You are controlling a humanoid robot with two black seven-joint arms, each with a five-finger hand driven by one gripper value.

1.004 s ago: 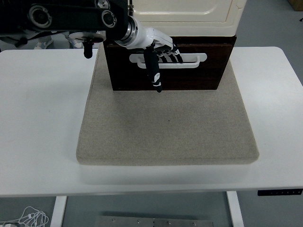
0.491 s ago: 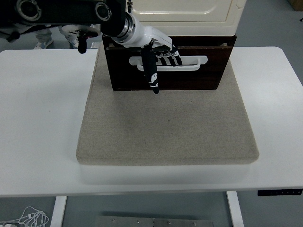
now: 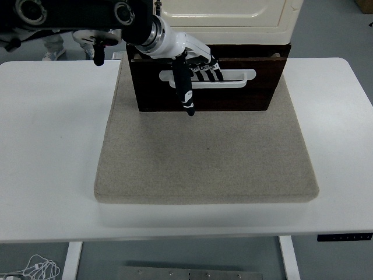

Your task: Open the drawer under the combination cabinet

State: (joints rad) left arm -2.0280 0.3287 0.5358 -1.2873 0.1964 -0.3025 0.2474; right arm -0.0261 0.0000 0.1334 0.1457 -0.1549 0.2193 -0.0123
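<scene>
- Head view: the cream combination cabinet [image 3: 227,14] stands at 12 o'clock on a grey mat [image 3: 204,157], which lies on the white counter [image 3: 46,146].
- The dark brown drawer [image 3: 233,96] is under the cabinet, and its front is a little forward of the cabinet face, so I judge it partly open.
- My left hand [image 3: 195,61] comes from 10 o'clock. Its fingers [image 3: 205,71] are curled through the white handle [image 3: 236,79] and hold it, with the thumb hanging down over the drawer front. I think this hooked grip is for pulling toward 6 o'clock.
- The mat in front of the drawer is bare up to its near edge, so there is free room to slide it out.
- The right hand is not in view.
</scene>
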